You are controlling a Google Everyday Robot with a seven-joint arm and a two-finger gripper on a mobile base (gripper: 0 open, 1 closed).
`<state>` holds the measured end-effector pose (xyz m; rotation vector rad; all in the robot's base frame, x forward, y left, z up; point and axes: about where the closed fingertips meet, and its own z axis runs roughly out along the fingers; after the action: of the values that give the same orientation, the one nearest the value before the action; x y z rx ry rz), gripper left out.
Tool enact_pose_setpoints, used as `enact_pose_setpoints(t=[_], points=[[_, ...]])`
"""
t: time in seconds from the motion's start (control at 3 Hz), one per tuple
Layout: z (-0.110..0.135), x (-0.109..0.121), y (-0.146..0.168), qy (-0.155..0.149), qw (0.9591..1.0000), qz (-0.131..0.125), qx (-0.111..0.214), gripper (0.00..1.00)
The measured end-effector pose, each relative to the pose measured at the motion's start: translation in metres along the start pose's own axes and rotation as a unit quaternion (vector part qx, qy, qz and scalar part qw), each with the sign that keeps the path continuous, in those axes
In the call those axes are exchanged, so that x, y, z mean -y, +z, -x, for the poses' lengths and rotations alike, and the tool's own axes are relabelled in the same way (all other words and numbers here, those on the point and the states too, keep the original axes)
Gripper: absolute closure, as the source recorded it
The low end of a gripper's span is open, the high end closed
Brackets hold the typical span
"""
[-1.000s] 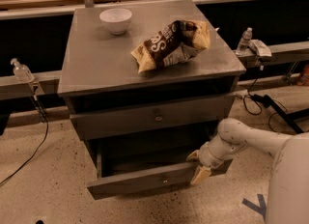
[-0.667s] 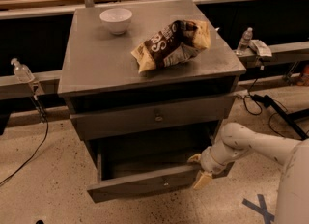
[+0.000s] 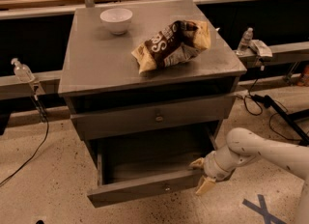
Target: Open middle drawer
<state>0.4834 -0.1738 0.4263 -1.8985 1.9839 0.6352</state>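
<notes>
The middle drawer point(image 3: 145, 187) is the lower of the two grey fronts in view. It is pulled out, with its small round knob point(image 3: 166, 188) at the centre and its inside empty. My gripper point(image 3: 202, 175) is at the right end of this drawer's front. One yellowish fingertip point(image 3: 197, 162) is behind the front and the other point(image 3: 204, 186) is before it, spread apart. My white arm point(image 3: 260, 153) reaches in from the lower right. The shut drawer above point(image 3: 154, 118) has its own knob.
On the cabinet top point(image 3: 96, 63) lie a white bowl point(image 3: 116, 19) and a brown and yellow chip bag point(image 3: 171, 44). Small bottles stand on rails at the left point(image 3: 21, 69) and right point(image 3: 245, 39). Cables point(image 3: 263, 105) lie on the speckled floor at right, by blue tape point(image 3: 260, 208).
The middle drawer has slid a little further out toward the camera. My gripper has moved with it, down and slightly right.
</notes>
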Motion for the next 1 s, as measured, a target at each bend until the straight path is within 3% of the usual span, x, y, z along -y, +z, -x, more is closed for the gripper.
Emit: enact_pose_setpoints(t=[0.67,1.0], points=[[0.017,-0.006,-0.019,-0.021,0.9995,-0.021,0.011,0.37],[0.024,0.008,-0.033,-0.038,0.9974,-0.055,0.027,0.31]])
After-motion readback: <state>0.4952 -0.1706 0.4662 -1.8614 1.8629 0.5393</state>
